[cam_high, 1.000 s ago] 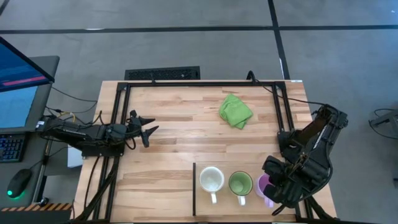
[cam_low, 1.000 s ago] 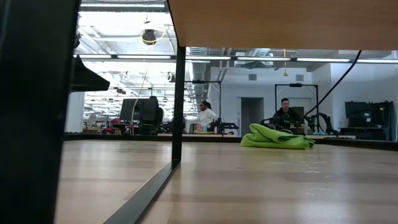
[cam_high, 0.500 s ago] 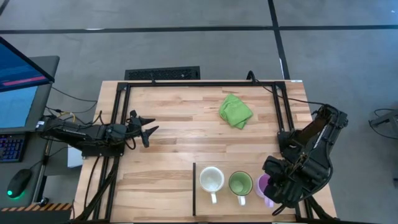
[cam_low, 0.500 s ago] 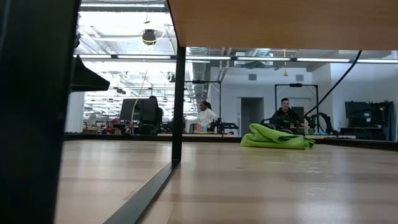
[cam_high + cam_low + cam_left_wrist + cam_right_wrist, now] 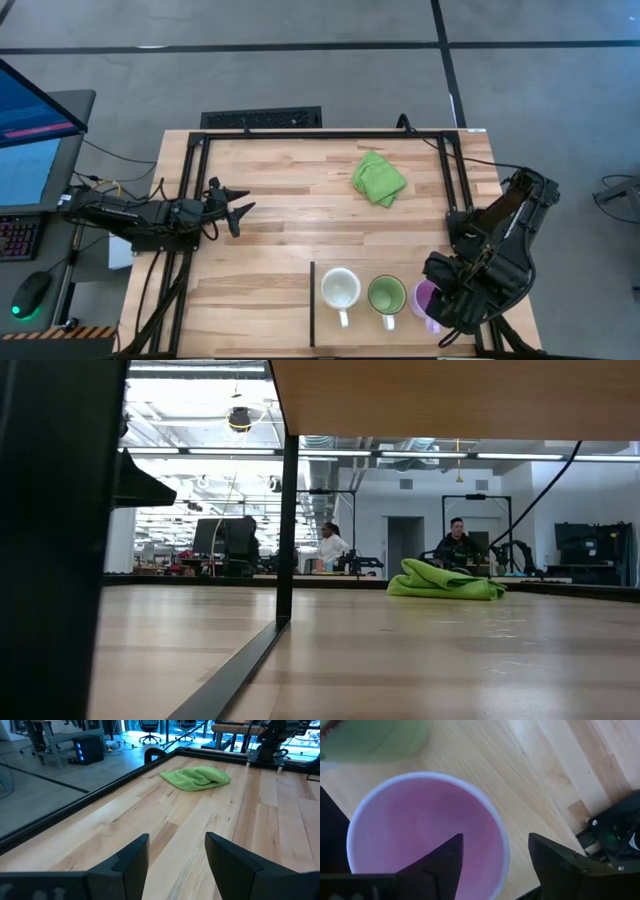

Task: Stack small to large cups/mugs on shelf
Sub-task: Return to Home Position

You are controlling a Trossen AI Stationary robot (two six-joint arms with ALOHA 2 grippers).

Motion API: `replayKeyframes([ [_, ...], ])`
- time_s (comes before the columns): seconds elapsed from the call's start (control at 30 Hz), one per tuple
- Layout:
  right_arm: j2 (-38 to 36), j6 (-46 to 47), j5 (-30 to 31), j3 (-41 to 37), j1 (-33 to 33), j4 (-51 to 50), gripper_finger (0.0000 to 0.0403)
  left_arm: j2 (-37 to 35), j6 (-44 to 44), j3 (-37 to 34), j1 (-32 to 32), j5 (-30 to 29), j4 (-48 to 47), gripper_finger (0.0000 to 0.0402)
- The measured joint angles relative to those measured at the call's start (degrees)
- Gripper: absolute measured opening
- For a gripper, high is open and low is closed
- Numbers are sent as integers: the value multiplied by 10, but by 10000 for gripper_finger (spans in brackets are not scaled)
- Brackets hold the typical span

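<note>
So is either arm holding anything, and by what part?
Nothing is held. The right end effector is open astride the purple mug's rim; the left end effector is open, empty.

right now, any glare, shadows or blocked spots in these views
Low view: ceiling strip lights glare; a dark post blocks the left side. Right wrist view: the purple mug, evenly lit, fills the frame under the open right gripper. Left wrist view: soft shadow under the green cloth; left gripper idle, open.

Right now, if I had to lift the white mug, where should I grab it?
Pinch the far rim wall of the white mug from straight above, one finger inside. It stands upright, mouth open, handle toward the near edge of the table, and the green mug crowds its right side.
</note>
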Motion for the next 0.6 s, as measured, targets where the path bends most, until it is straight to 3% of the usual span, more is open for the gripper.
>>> replayKeyframes([
  [0.6,-15,-32,-18,1,-1,0,225,0,0,0,0,13,0,185],
])
